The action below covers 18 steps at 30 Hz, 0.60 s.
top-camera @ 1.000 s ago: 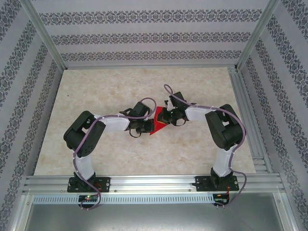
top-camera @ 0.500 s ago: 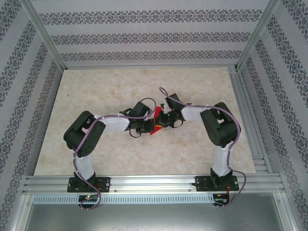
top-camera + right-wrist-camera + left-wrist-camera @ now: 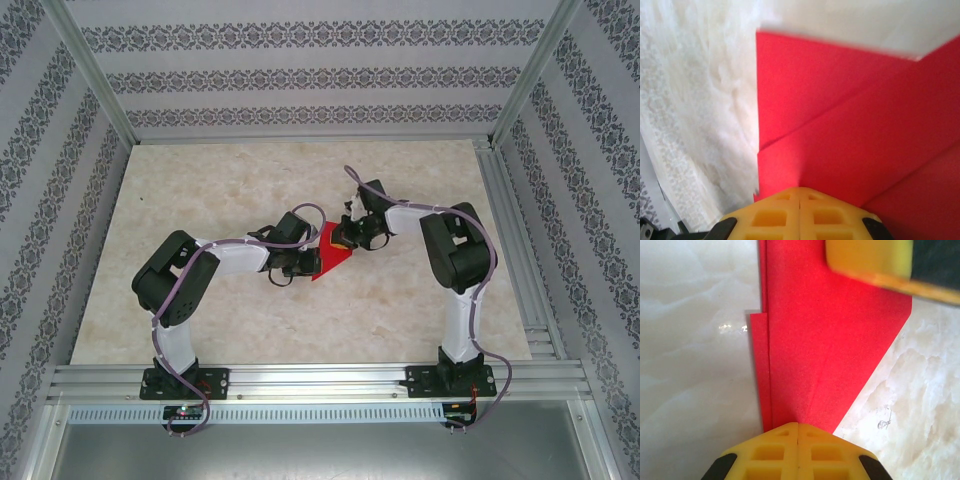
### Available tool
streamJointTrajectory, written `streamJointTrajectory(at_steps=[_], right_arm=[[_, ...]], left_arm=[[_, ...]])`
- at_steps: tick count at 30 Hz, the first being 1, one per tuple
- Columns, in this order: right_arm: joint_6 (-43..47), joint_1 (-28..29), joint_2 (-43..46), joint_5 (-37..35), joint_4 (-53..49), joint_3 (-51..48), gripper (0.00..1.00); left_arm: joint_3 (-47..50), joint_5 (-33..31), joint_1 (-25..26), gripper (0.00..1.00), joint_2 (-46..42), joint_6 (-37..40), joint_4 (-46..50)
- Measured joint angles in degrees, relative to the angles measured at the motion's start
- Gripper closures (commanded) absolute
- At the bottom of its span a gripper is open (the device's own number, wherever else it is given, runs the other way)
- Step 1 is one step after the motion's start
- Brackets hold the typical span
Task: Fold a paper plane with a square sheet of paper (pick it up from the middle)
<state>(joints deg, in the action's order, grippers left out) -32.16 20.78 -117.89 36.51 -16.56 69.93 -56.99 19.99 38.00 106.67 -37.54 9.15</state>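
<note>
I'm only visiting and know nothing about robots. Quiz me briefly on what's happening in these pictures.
1. True or false: the left gripper and the right gripper are both shut.
2. The paper between them is: A blue, B red, C white.
3. Fill in: the paper is partly ____, with creases showing.

Key: 1 true; 2 B; 3 folded.

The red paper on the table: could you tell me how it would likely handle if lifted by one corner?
The red paper looks thin and flat, so probably very light and floppy. Its layered folds may stiffen it along the creases. It might slide easily on the glossy table.
</note>
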Motion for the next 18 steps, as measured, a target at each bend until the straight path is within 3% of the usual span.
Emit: streamJointTrajectory(at_steps=[13, 16, 18], right_arm=[[-0.4, -6.2, -4.6, -8.0, -0.8, 9.4, 0.89], [-0.6, -8.1, -4.4, -10.2, -0.7, 10.4, 0.84], [-0.8, -9.1, -3.5, -11.0, -0.7, 10.1, 0.76]], left_arm=[[0.0, 0.1, 0.0, 1.00, 0.0, 0.7, -0.1], [0.0, 0.2, 0.0, 0.95, -0.2, 0.9, -0.1], [0.0, 0.5, 0.0, 0.88, -0.6, 0.9, 0.4]])
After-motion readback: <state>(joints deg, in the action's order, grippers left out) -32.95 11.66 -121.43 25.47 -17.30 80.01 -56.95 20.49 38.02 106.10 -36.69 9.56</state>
